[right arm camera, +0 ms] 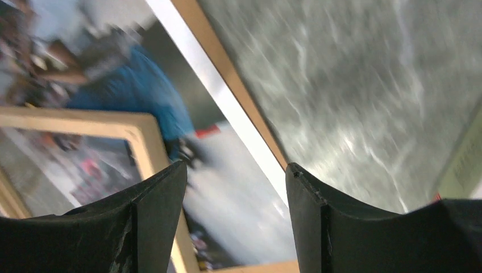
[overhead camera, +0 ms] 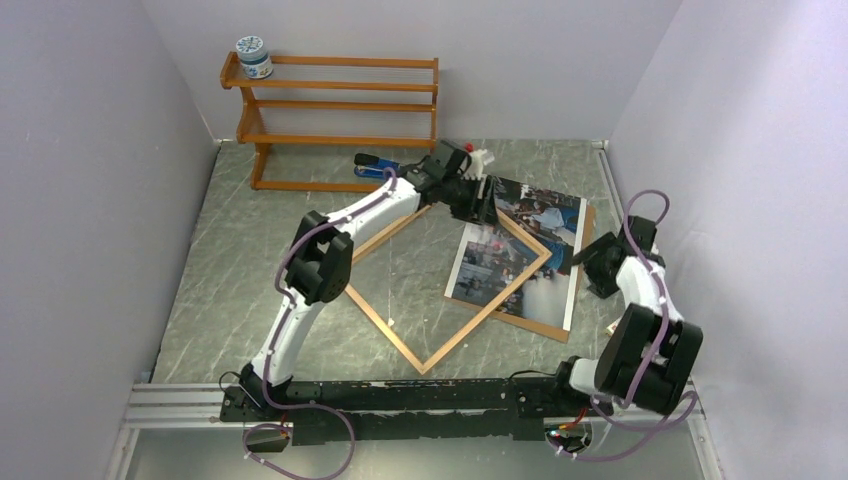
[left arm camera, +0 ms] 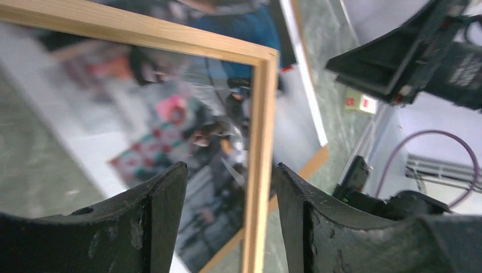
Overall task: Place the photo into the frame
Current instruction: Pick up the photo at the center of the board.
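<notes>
Top external view: one frame (overhead camera: 383, 331), one photo (overhead camera: 540, 215), one brown board (overhead camera: 530, 327), one shelf rack (overhead camera: 340, 105) and one jar (overhead camera: 254, 57), with two arms working over a grey-green marbled bench (overhead camera: 250, 250).

The frame is a thin rectangle of pale wood around a clear pane. It lies flat near the middle of the bench, turned like a diamond. The glossy, white-edged photo lies to its right on the flat board, whose brown edge shows along the right and near sides. The frame's right corner overlaps the photo, so part of the print is seen through the pane. The photo is not yet set squarely in the frame.

The left hand (overhead camera: 482, 205) is at the frame's far corner. In the left wrist view its two dark, scuffed fingers (left arm camera: 165, 227) are spread apart, and one wooden rail runs between them without being pinched.

The right hand (overhead camera: 585, 262) is at the photo's right edge. In the right wrist view its fingers (right arm camera: 318, 227) are likewise apart and hold nothing, with the photo's white border and the board's edge below them.

The orange-brown rack stands against the back wall, with the patterned jar on its top left end. A small blue and black item (overhead camera: 372, 165) lies within the rack, partly hidden by the left arm.
</notes>
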Motion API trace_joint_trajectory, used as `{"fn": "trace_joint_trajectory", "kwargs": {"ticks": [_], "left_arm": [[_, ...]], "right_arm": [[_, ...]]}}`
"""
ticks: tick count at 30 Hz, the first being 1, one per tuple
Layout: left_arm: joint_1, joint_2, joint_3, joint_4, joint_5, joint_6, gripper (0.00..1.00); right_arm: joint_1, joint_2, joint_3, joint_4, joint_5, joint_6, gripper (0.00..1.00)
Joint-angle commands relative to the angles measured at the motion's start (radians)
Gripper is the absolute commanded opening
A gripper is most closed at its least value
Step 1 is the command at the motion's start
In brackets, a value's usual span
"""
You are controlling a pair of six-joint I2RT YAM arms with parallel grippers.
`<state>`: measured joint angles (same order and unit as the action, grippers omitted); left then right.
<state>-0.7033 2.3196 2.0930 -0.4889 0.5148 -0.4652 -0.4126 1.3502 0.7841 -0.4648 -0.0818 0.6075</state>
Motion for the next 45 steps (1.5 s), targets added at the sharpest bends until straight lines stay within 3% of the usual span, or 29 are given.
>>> {"fn": "trace_joint_trajectory", "kwargs": {"ticks": [1, 8, 16, 21, 27, 39, 45], "left_arm": [[-0.092, -0.051, -0.027, 0.106, 0.114, -0.067, 0.62], [-0.197, -0.027, -0.061, 0.158, 0.156, -0.103, 0.55], [-0.239, -0.017, -0.077, 0.131, 0.086, -0.097, 0.52], [-0.240, -0.015, -0.107, 0.163, 0.130, -0.110, 0.51], [-0.279, 0.015, -0.103, 0.260, 0.190, -0.135, 0.40], [-0.322, 0.076, -0.099, 0.219, 0.128, -0.099, 0.34], [-0.323, 0.066, -0.105, 0.187, 0.067, -0.091, 0.33]], "right_arm": [[-0.003, -0.122, -0.135, -0.156, 0.042, 0.035, 0.68], [0.002, -0.256, -0.234, -0.206, 0.009, 0.079, 0.69], [0.004, -0.200, -0.257, -0.176, 0.000, 0.083, 0.69], [0.003, -0.215, -0.271, -0.140, -0.034, 0.077, 0.63], [0.002, -0.303, -0.297, -0.092, -0.087, 0.107, 0.53], [0.002, -0.314, -0.261, -0.139, -0.096, 0.108, 0.34], [0.001, -0.342, -0.291, -0.091, -0.160, 0.123, 0.33]]}}
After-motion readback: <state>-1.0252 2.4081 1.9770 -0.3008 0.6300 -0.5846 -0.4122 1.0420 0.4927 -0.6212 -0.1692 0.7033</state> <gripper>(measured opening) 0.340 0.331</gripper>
